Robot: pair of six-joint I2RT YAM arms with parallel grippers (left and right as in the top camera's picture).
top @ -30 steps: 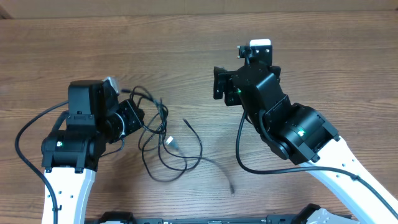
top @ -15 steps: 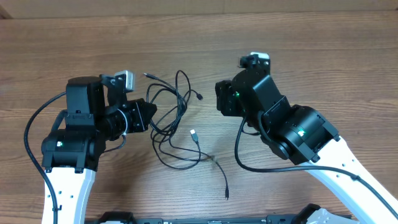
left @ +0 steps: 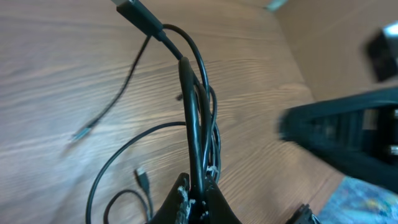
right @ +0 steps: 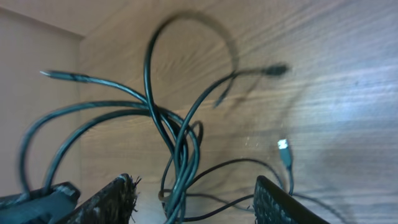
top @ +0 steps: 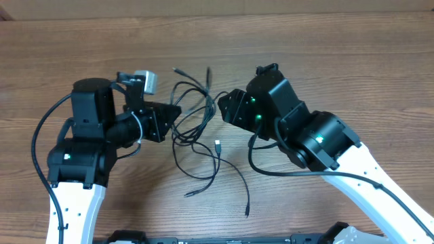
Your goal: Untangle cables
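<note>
Left gripper (top: 171,114) is clamped hard on the cables (top: 193,125), with a bunch of thin black strands pinched right at its fingertips, plain in the left wrist view. Across the tangle, the right gripper (top: 222,108) faces it with jaws spread wide. Several strands run through the gap between its fingers (right: 118,198), and none is squeezed. The knot sits between the two grippers, mid-tabletop (top: 352,54). Loose loops trail toward the near edge. A silver-tipped plug (top: 218,144) lies just below the knot, and a longer tail (top: 246,213) ends further down. Two short ends (top: 178,70) poke out on the far side of the tangle.
</note>
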